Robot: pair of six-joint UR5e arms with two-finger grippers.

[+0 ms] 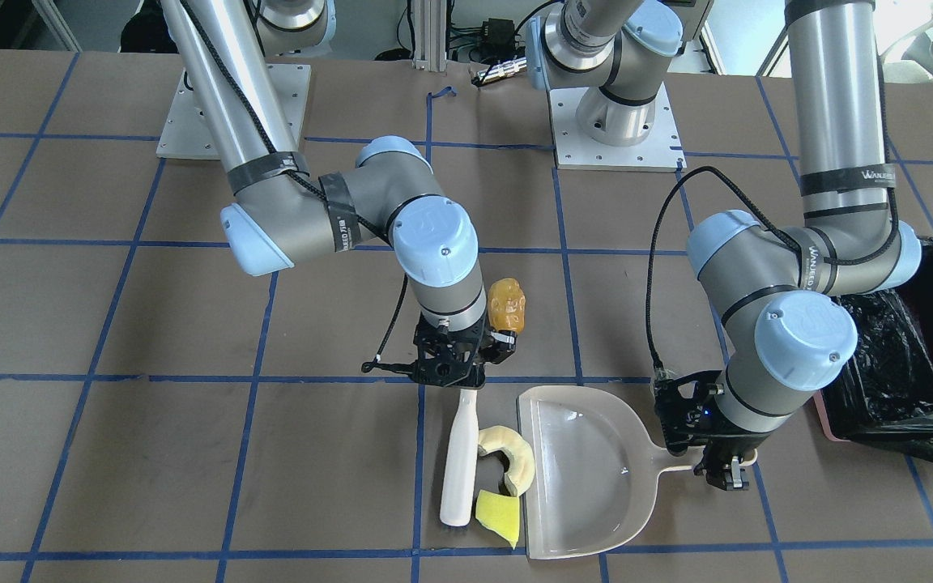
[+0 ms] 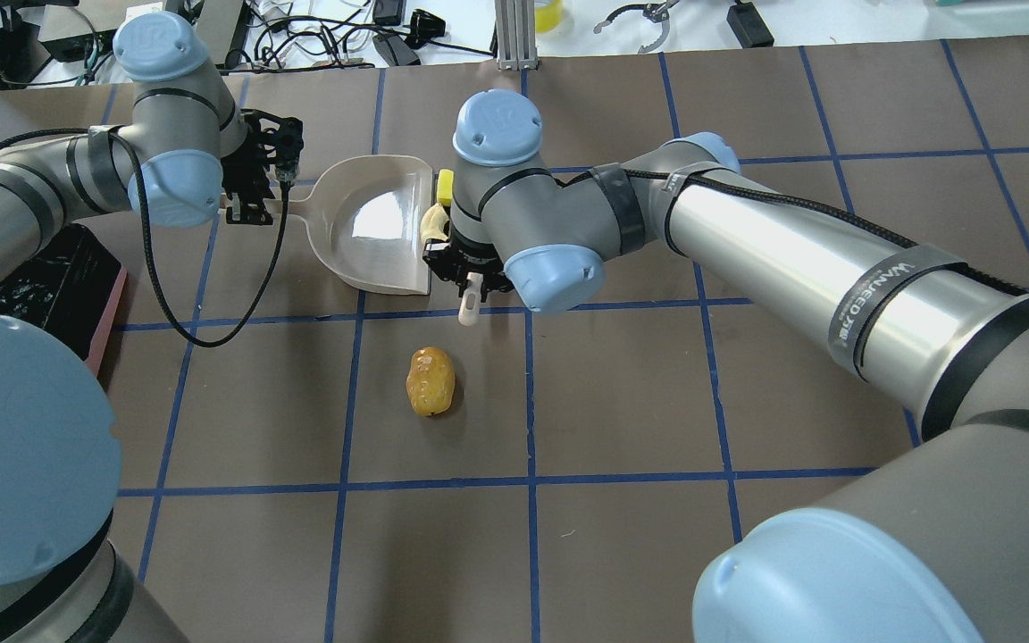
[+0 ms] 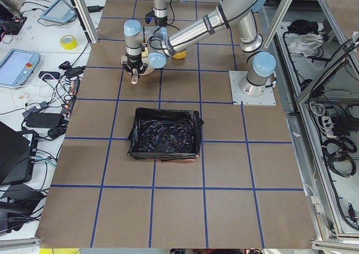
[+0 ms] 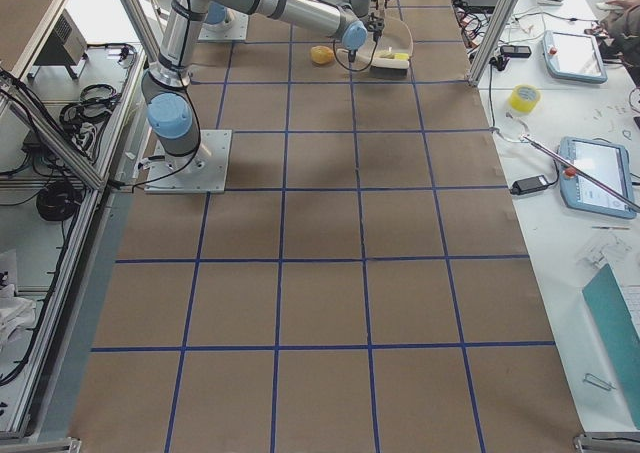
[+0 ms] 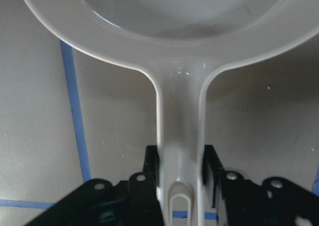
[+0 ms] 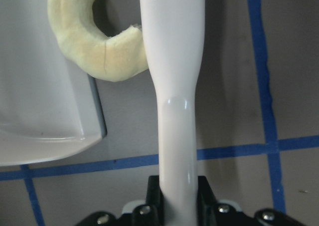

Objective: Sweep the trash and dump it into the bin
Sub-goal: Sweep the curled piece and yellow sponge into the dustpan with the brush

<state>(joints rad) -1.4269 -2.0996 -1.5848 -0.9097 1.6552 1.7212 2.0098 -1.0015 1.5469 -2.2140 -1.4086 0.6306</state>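
Note:
My left gripper [image 1: 722,474] is shut on the handle of the pale dustpan [image 1: 588,470], which lies flat on the table; the left wrist view shows the pads [image 5: 151,162] clamping the handle. My right gripper [image 1: 450,376] is shut on a white brush [image 1: 460,461]. The cream crescent [image 1: 515,457] lies between the brush and the dustpan's open edge, touching the brush in the right wrist view [image 6: 94,46]. The yellow wedge [image 1: 499,517] lies beside the brush tip at the dustpan's lip. The amber blob [image 2: 430,381] lies apart, on the robot's side of the brush. The dustpan's inside is empty.
The pink bin with its black bag [image 1: 912,356] stands beside the left arm, on the robot's left of the dustpan; it also shows in the overhead view [image 2: 59,286]. The brown table has blue tape grid lines [image 2: 354,393]. Both arm bases stand at the robot's edge.

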